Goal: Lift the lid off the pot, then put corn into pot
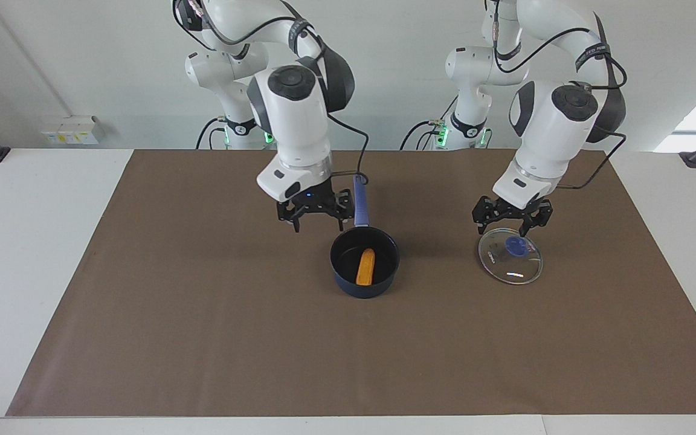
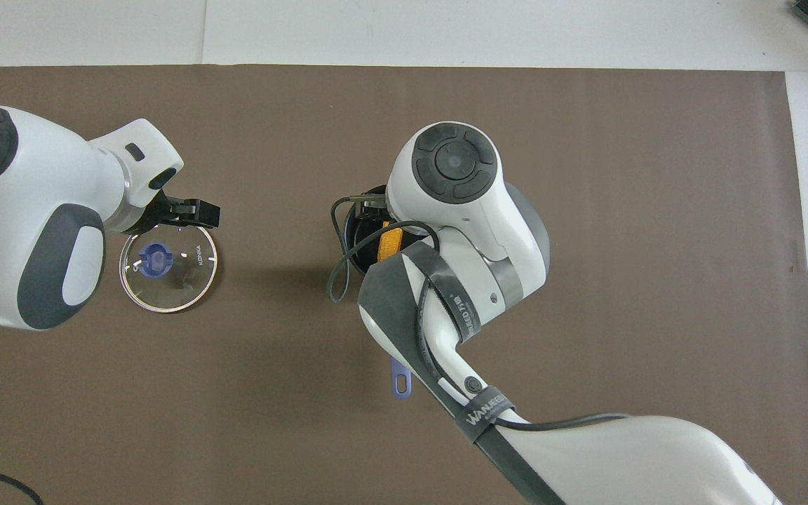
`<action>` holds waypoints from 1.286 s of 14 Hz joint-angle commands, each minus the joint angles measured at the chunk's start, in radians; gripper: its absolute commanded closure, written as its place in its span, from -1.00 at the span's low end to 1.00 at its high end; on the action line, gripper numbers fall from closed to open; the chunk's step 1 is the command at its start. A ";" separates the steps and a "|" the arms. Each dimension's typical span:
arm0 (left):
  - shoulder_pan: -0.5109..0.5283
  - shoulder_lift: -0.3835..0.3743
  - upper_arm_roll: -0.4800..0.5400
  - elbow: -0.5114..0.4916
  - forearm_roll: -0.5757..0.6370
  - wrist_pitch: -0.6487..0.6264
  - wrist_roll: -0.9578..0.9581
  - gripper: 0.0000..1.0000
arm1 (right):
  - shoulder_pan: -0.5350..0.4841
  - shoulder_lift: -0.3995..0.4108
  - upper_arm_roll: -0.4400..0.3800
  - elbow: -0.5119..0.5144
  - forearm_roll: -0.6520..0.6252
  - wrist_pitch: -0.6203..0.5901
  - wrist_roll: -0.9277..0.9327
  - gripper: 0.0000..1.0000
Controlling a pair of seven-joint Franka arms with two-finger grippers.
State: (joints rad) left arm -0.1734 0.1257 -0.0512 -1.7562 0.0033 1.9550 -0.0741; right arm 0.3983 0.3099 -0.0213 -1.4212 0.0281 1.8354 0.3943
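Where lettering can be read, my lid (image 2: 168, 268) carries small white print that looks like "KONKA" beside its blue knob, and the strap on my right arm reads "WANUEER" or close to it. That lid lies flat on the brown mat (image 1: 203, 338) toward the left arm's end of the table, well apart from the pot (image 1: 365, 264). Inside the pot's black bowl lies the corn (image 1: 365, 266), and the handle points toward my bases. My left gripper (image 1: 512, 219) hangs over the lid's farther rim, fingers spread and holding nothing. My right gripper (image 1: 318, 217) hovers beside the pot's bowl, fingers spread and empty too.
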 commanded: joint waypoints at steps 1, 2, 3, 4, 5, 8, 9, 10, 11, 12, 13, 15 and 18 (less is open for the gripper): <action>0.041 0.029 0.007 0.118 -0.003 -0.106 0.089 -1.00 | -0.059 -0.069 0.009 -0.035 0.001 -0.039 -0.063 -1.00; 0.067 0.019 0.008 0.121 -0.003 -0.128 0.129 -1.00 | -0.081 -0.093 0.009 -0.035 0.000 -0.059 -0.090 -1.00; 0.096 0.014 0.014 0.135 -0.008 -0.168 0.186 -1.00 | -0.102 -0.119 0.009 -0.035 0.001 -0.089 -0.126 -1.00; 0.118 0.012 0.017 0.164 -0.011 -0.215 0.229 -1.00 | -0.122 -0.136 0.009 -0.033 0.001 -0.110 -0.149 -1.00; 0.135 0.005 0.017 0.199 -0.013 -0.270 0.249 -1.00 | -0.143 -0.155 0.009 -0.035 0.001 -0.123 -0.169 -1.00; 0.140 -0.056 0.013 0.242 -0.019 -0.352 0.234 -1.00 | -0.200 -0.196 0.007 -0.030 0.006 -0.183 -0.222 -1.00; 0.140 -0.078 0.014 0.244 -0.016 -0.375 0.231 -1.00 | -0.222 -0.210 0.007 -0.028 0.012 -0.206 -0.233 -1.00; 0.140 -0.081 0.019 0.250 -0.002 -0.442 0.232 -1.00 | -0.246 -0.225 0.007 -0.027 0.016 -0.232 -0.245 -1.00; 0.138 -0.081 0.019 0.276 -0.002 -0.505 0.240 -1.00 | -0.266 -0.241 0.007 -0.025 0.018 -0.257 -0.256 -1.00; 0.138 -0.081 0.021 0.317 0.001 -0.528 0.241 -1.00 | -0.285 -0.261 0.006 -0.025 0.016 -0.281 -0.261 -1.00; 0.138 -0.084 0.019 0.322 0.001 -0.519 0.243 -1.00 | -0.300 -0.278 0.006 -0.025 0.013 -0.303 -0.262 -1.00; 0.138 -0.104 0.014 0.304 -0.005 -0.493 0.241 -1.00 | -0.315 -0.308 0.004 -0.024 0.007 -0.346 -0.262 -1.00; 0.140 -0.115 0.014 0.284 -0.009 -0.492 0.229 -1.00 | -0.352 -0.363 -0.002 -0.030 0.021 -0.419 -0.265 -1.00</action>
State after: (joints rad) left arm -0.0346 0.0259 -0.0367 -1.4562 -0.0025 1.4648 0.1559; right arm 0.0809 -0.0079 -0.0251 -1.4218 0.0290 1.4456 0.1548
